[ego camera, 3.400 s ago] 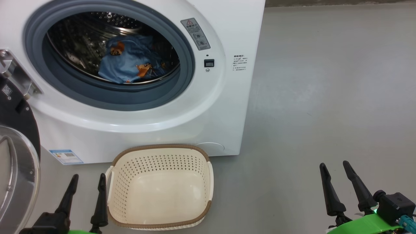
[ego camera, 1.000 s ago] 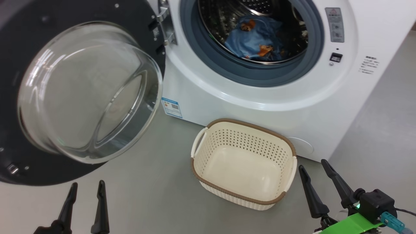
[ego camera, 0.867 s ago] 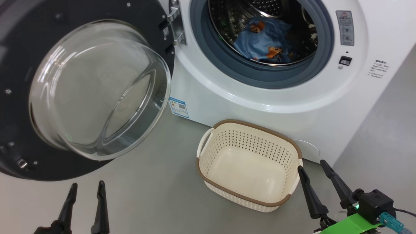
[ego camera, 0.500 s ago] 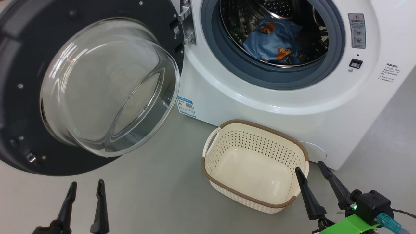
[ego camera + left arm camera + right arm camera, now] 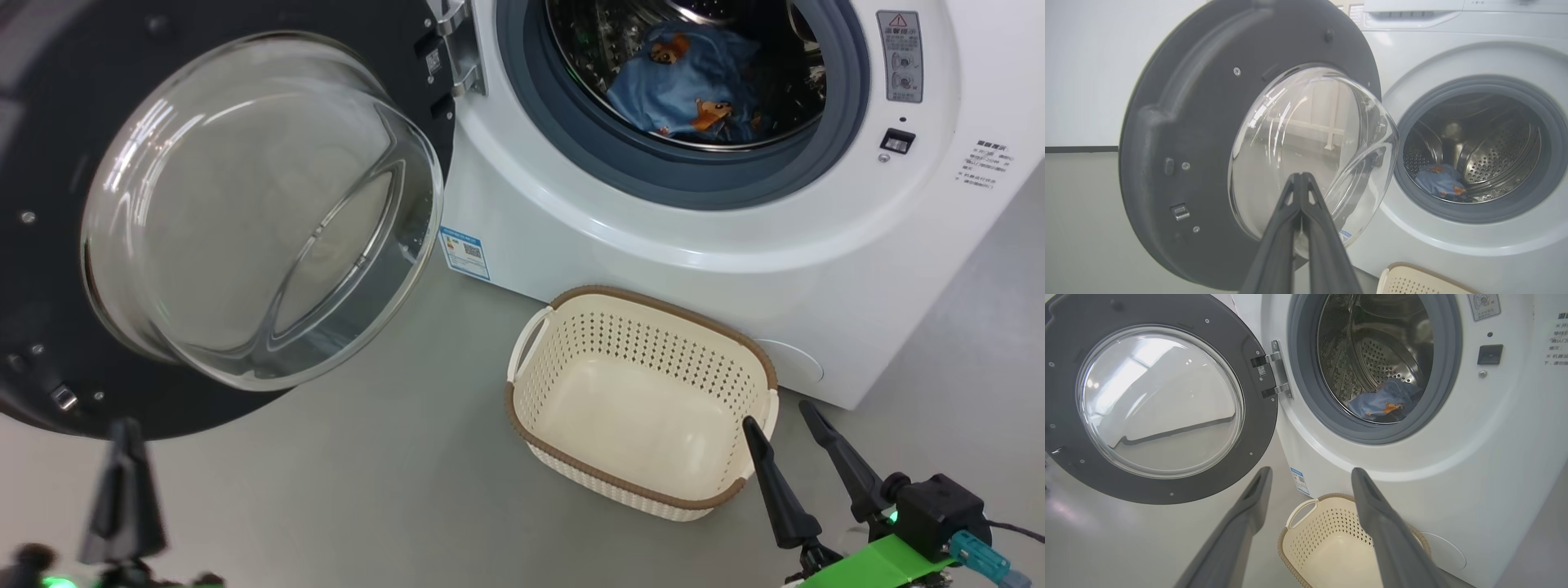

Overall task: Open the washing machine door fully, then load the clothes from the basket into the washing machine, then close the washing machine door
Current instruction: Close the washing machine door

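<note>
Pointing up at the head view's lower left, the blurred left gripper [image 5: 126,429] has its fingers [image 5: 1286,228] pressed together on nothing; its wrist view aims them at the glass bowl [image 5: 1290,143] of the washing machine door [image 5: 1167,122], swung wide open. The right gripper [image 5: 775,415] stands wide and empty just beside the empty basket [image 5: 663,301] on the floor [image 5: 408,490] before the washing machine [image 5: 653,237]. A blue label sticker [image 5: 465,251] bears a small square code, its text unreadable. The clothes [image 5: 694,82] lie in the drum [image 5: 588,33]. A grey warning sticker [image 5: 900,55] shows a red triangle. The left wrist view adds the machine's top panel [image 5: 1412,14].
</note>
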Robot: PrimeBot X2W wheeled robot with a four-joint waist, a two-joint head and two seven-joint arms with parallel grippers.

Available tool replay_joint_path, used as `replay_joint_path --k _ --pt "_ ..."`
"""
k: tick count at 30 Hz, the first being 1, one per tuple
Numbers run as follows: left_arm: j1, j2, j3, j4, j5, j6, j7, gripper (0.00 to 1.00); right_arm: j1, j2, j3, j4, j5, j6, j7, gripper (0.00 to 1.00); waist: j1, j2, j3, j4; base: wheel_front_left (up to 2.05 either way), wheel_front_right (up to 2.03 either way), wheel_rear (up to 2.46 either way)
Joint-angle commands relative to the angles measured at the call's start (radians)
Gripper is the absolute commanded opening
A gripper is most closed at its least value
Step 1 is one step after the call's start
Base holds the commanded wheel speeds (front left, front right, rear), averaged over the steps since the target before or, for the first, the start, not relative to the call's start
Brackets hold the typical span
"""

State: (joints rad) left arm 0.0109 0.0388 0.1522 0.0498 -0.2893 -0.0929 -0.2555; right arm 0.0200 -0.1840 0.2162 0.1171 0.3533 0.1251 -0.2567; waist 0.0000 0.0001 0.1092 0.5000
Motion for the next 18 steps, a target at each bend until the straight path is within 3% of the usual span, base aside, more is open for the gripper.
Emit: replay_joint_path --k 1,7,9,14,18 --pt "-0.058 0.011 0.063 -0.054 -0.032 -0.008 -0.006 0.0 -0.045 -0.01 0.015 -0.027 0.004 0.006 -0.005 1.0 0.0 -0.0001 0.011 -0.004 0.0 0.0 0.0" --pt "-0.173 0.047 0.203 -0.098 -0.21 -0.035 -0.006 0.0 -0.067 -0.016 0.017 -0.028 0.004 0.006 -0.005 1.0 0.0 -0.0001 0.042 -0.017 0.0 0.0 0.0" --pt "-0.236 0.06 0.246 -0.073 -0.374 -0.037 -0.006 0.0 -0.073 -0.018 0.018 -0.028 0.004 0.006 -0.005 1.0 0.0 -0.0001 0.051 -0.023 0.0 0.0 0.0" --pt "-0.35 0.258 0.328 0.026 -0.623 -0.037 0.012 0.0 -0.083 -0.018 0.018 -0.031 0.001 0.006 -0.005 1.0 0.0 -0.0001 0.074 -0.045 0.0 0.0 0.0" --pt "-0.44 0.373 0.37 0.156 -0.787 -0.038 0.1 0.0 -0.089 -0.02 0.015 -0.033 -0.002 0.006 -0.005 1.0 0.0 -0.0001 0.094 -0.056 0.0 0.0 0.0"
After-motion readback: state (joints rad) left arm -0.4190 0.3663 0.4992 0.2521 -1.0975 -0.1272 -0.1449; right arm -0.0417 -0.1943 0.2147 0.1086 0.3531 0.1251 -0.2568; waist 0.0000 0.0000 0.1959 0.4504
